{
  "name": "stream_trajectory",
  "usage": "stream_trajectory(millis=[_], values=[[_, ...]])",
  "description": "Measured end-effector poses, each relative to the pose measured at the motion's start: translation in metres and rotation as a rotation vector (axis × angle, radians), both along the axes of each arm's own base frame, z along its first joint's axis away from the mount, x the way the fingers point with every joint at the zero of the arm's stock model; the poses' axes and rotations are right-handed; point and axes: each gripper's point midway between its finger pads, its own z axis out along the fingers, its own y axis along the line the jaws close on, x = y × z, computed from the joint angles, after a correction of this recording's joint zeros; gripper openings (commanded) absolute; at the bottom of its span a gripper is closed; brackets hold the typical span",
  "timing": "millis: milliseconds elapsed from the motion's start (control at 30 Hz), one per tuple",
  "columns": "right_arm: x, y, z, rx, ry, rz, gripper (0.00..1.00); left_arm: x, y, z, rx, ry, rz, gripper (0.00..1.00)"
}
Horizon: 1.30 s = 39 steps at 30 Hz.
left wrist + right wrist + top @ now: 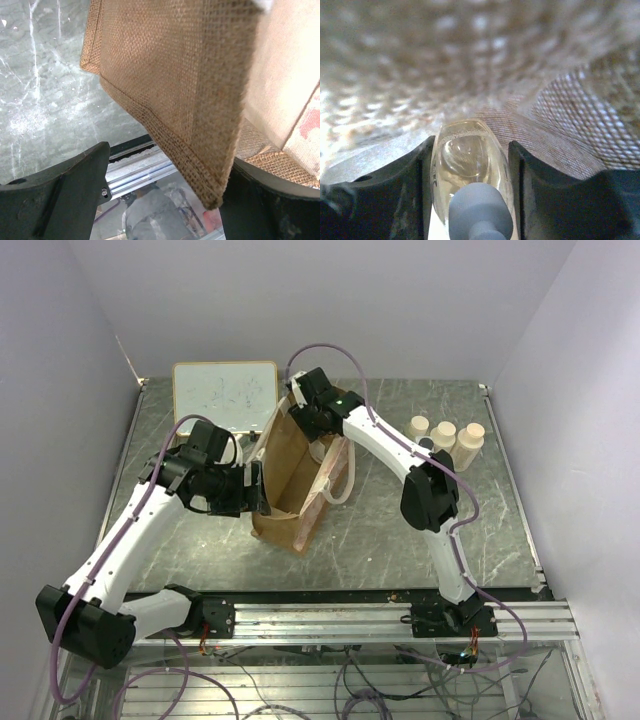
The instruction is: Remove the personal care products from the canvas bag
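Note:
The tan canvas bag (pixel 290 465) stands open in the middle of the table. My right gripper (pixel 308 420) reaches down into its mouth, fingertips hidden there. Inside the bag in the right wrist view, my right gripper (pixel 470 170) has both fingers pressed against a slim clear-amber bottle (pixel 467 150) with a pale top. My left gripper (pixel 252 490) is at the bag's left wall. It is open (pixel 165 200), and the bag's woven edge (pixel 170 75) hangs between its fingers, against the right one. Three beige bottles (pixel 443 433) stand on the table at the right.
A framed whiteboard (pixel 225 392) lies at the back left behind the bag. A small dark-capped item (pixel 427 444) sits among the beige bottles. One of the bag's cream handles (pixel 340 475) droops on its right side. The metal rail (pixel 330 615) runs along the near edge.

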Motion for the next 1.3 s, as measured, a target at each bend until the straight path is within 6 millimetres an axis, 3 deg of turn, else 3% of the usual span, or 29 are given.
stream_trajectory(millis=[133, 267, 567, 800, 1067, 1167, 1300], values=[[-0.005, 0.003, 0.002, 0.032, 0.036, -0.012, 0.11, -0.001, 0.0, 0.002, -0.004, -0.01, 0.0, 0.9], [-0.012, 0.006, 0.002, 0.067, 0.073, -0.031, 0.01, -0.001, 0.0, 0.004, -0.007, -0.013, 0.004, 0.9], [-0.027, 0.012, 0.014, 0.184, 0.147, -0.121, 0.0, -0.002, 0.001, 0.006, -0.013, -0.021, 0.005, 0.9], [-0.046, 0.005, 0.047, 0.348, 0.217, -0.232, 0.0, -0.004, 0.0, 0.006, -0.016, -0.016, 0.002, 0.9], [-0.064, -0.033, 0.12, 0.671, 0.296, -0.362, 0.0, -0.004, 0.0, 0.006, -0.016, -0.018, -0.006, 0.9], [-0.067, -0.061, 0.149, 0.82, 0.308, -0.41, 0.0, -0.004, 0.0, 0.006, -0.015, -0.02, -0.01, 0.89], [-0.07, -0.116, 0.184, 0.999, 0.292, -0.493, 0.0, -0.004, -0.001, 0.005, -0.019, -0.014, -0.021, 0.89]])
